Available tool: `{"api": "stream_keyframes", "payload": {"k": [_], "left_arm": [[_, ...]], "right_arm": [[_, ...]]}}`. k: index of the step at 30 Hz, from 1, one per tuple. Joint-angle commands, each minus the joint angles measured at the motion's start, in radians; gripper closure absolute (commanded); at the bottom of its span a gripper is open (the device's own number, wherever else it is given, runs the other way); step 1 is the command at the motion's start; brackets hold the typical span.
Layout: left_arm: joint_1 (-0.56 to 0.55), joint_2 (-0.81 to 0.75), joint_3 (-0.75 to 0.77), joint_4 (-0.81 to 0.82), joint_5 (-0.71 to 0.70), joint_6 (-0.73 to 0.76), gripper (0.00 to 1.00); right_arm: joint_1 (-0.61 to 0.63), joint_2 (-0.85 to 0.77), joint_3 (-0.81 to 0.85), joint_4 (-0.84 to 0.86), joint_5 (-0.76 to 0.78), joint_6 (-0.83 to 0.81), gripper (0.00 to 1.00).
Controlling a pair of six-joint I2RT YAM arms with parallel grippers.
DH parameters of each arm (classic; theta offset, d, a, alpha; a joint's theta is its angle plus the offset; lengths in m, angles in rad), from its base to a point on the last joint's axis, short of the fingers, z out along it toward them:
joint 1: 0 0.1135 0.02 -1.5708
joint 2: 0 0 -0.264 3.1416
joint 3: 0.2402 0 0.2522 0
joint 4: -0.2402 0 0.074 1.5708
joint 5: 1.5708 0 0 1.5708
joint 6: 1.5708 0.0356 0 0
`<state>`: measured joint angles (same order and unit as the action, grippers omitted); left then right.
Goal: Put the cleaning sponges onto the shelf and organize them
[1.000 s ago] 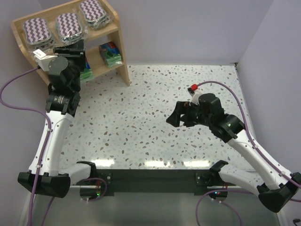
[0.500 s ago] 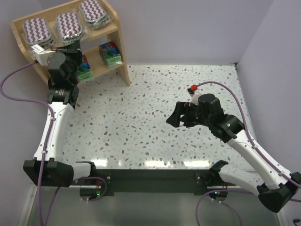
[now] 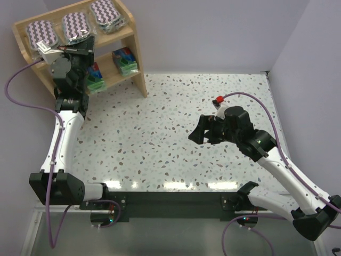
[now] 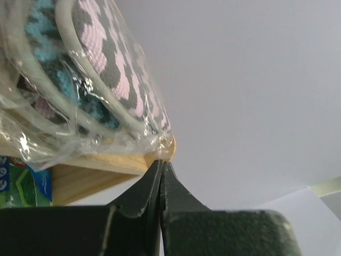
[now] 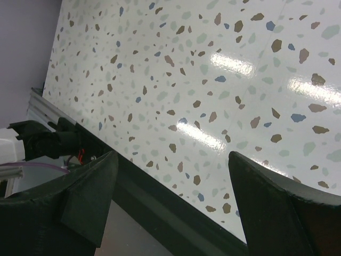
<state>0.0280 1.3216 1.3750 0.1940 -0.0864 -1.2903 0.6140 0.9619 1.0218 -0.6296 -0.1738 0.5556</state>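
Packs of zigzag sponges [image 3: 74, 26], flat, rounded and crinkly in clear wrap, line the top board of the pale wooden shelf [image 3: 139, 68], with blocky green-blue packs [image 3: 123, 60] on the tier below. Our left gripper [image 4: 161, 162] is pinched together on nothing visible, its tips at the board edge under one pack, which we judge is a position for nudging it straight. Our right gripper [image 5: 173, 156] hangs wide apart and empty over the speckled table [image 5: 213, 80].

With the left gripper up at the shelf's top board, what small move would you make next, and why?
I would probably press the shut left gripper gently against the zigzag pack, nudging it further onto the top board. Its closed jaws sit just under the pack's wrap, which appears to overhang the board's edge.
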Motion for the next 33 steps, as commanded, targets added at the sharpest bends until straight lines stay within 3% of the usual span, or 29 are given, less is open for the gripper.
{"api": "stream_keyframes", "payload": {"k": [1, 5, 8, 9, 12, 17, 20, 25, 33], "left_arm": [[0.006, -0.073, -0.031, 0.059, 0.126, 0.012, 0.96], [0.003, -0.182, -0.160, 0.096, 0.249, 0.052, 0.87], [0.004, -0.275, -0.237, 0.120, 0.376, 0.129, 0.66], [0.004, -0.297, -0.249, 0.110, 0.408, 0.158, 0.51], [0.003, -0.378, -0.292, -0.005, 0.499, 0.278, 0.29], [0.004, -0.492, -0.355, -0.206, 0.582, 0.466, 0.06], [0.003, -0.542, -0.349, -0.358, 0.570, 0.558, 0.00], [0.004, -0.634, -0.349, -0.533, 0.470, 0.655, 0.00], [-0.060, -0.772, -0.360, -0.625, 0.214, 0.741, 0.00]], "right_arm": [[-0.003, -0.008, 0.000, 0.005, 0.014, -0.014, 0.12], [-0.003, -0.009, 0.000, 0.004, 0.023, -0.016, 0.12], [-0.003, -0.009, -0.002, 0.008, 0.030, -0.017, 0.12], [-0.005, -0.012, -0.002, 0.008, 0.033, -0.016, 0.12], [-0.003, -0.020, -0.005, 0.011, 0.046, -0.016, 0.11], [-0.003, -0.055, -0.014, 0.013, 0.069, -0.020, 0.02], [-0.003, -0.087, -0.014, 0.007, 0.076, -0.029, 0.01], [-0.003, -0.141, 0.004, -0.019, 0.131, -0.026, 0.01], [-0.003, -0.210, 0.053, -0.139, 0.212, -0.022, 0.01]]}}
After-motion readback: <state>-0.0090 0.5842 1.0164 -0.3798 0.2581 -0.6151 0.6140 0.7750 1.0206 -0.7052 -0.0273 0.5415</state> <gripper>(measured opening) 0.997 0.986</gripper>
